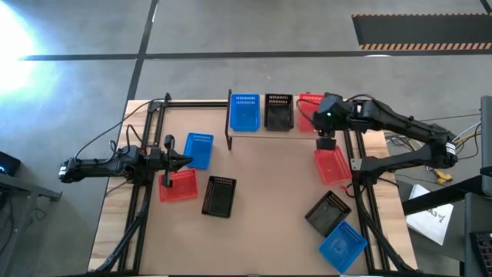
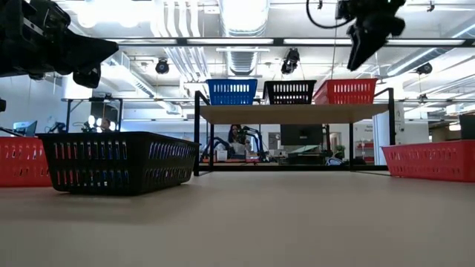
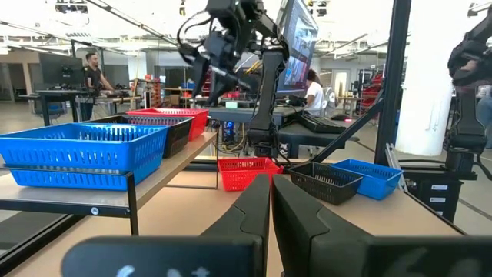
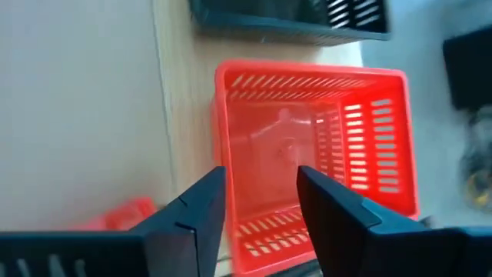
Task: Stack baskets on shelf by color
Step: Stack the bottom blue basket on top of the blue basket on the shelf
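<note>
Three baskets stand in a row on the shelf (image 1: pixel 254 132): blue basket (image 1: pixel 244 111), black basket (image 1: pixel 278 113) and red basket (image 4: pixel 307 154), each on its flat bottom. My right gripper (image 4: pixel 261 201) hangs open above the red basket, fingers pointing down; it also shows over the red basket (image 2: pixel 345 90) in the low view. My left gripper (image 3: pixel 270 211) is shut, hovering high at the table's left beside a blue basket (image 1: pixel 198 150) and a red basket (image 1: pixel 177 185).
More baskets lie on the table: a black basket (image 1: pixel 219 196) left of middle, a red basket (image 1: pixel 332 165) below the shelf's right end, and a black basket (image 1: pixel 329 211) and blue basket (image 1: pixel 342 245) at the near right. The middle of the tabletop is bare.
</note>
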